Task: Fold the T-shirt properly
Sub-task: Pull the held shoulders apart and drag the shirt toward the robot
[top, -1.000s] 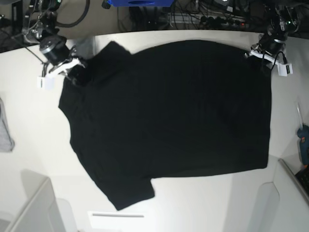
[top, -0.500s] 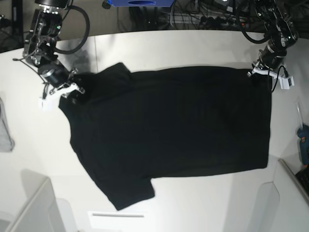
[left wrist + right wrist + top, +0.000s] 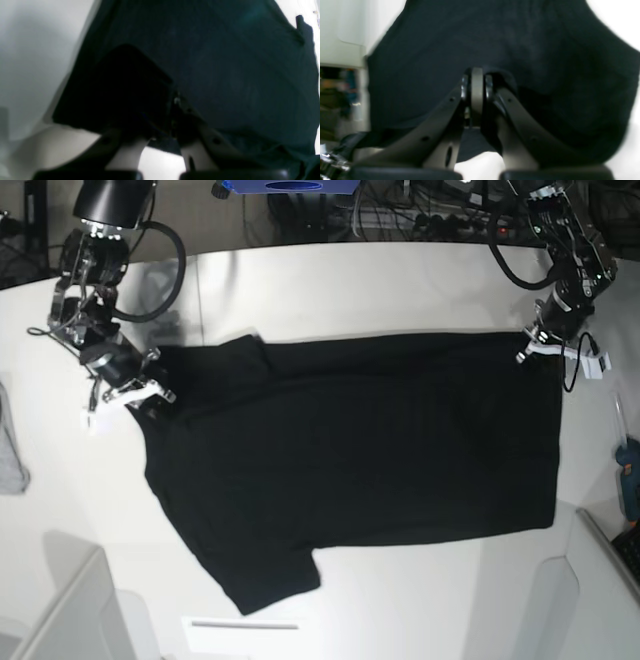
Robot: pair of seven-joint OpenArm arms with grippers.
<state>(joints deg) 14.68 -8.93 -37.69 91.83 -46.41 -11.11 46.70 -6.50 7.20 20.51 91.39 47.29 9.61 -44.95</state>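
T-shirt on table (both grippers clamped)

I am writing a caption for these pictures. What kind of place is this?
Probably a robotics lab or test bench: a white table with two robot arms working on a black T-shirt, and a tangle of cables behind it.

No legible text, label, brand, number or sign in any view. T-shirt on desk: plain black side up, no print or lettering visible. My tool bodies: no readable markings in either wrist view. Blue object at far desk edge: too small and cropped to read. Small white tags beside my tools in base view: blank or too small to tell.
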